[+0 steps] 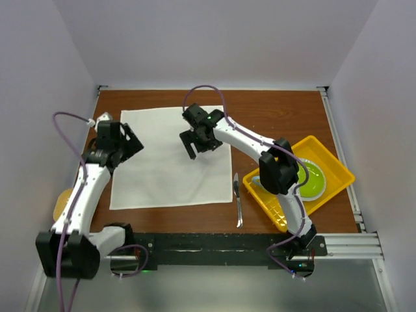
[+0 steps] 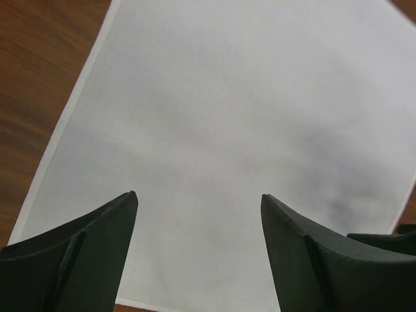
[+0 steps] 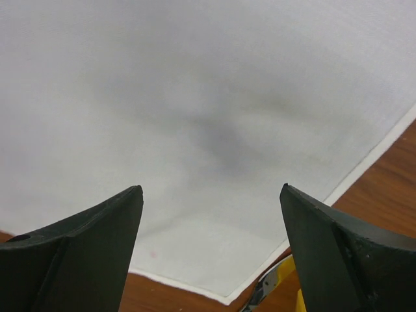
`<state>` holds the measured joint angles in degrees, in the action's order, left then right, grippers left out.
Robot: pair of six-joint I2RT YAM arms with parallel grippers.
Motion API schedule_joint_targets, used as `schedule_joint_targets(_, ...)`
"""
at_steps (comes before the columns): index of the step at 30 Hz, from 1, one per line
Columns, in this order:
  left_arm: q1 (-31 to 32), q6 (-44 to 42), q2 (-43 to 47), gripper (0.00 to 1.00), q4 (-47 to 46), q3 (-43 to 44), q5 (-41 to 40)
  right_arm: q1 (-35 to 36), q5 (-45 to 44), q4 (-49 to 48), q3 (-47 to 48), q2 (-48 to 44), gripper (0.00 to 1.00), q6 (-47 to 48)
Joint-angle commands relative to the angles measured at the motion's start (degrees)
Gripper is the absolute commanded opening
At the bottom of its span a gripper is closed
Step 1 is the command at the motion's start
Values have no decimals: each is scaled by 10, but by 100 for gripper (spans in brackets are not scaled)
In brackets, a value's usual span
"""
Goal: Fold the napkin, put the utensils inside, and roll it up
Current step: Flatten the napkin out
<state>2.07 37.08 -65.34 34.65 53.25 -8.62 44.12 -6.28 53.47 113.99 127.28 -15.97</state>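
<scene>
The napkin (image 1: 169, 159) lies flat beneath both grippers. The left gripper (image 2: 198, 214) hangs over its left edge and the right gripper (image 3: 211, 208) over its right part, both spread wide and empty. The knife (image 1: 238, 198) lies to the right gripper's right, beside the tray (image 1: 338, 166).

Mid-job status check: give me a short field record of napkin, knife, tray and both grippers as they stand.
cloth: large white cloth napkin, spread flat on the brown wooden table
utensil: slim silver metal knife, on the table between napkin and tray, off the cloth
tray: yellow rectangular tray, holding a green plate
left gripper: open, empty, above the napkin's left edge
right gripper: open, empty, above the napkin's right part
</scene>
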Motion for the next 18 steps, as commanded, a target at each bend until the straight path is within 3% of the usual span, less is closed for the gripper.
schedule_joint_targets(1, 1, 75, 111, 85, 89, 5, -59, 46, 34, -54, -33, -62, 91, -12)
schedule_joint_targets(5, 1, 112, 193, 87, 153, 48, -132, 90, 41, -91, -20, -53, 89, -33)
schedule_joint_targets(10, 1, 116, 211, 87, 254, 188, -164, 161, 17, -58, 118, 23, 81, -21)
schedule_joint_targets(12, 1, 105, 203, 87, 271, 231, -142, 180, 20, -50, 174, 62, 74, -22)
schedule_joint_targets(18, 1, 108, 204, 86, 274, 311, -54, 234, 2, -128, 200, 96, 73, 10)
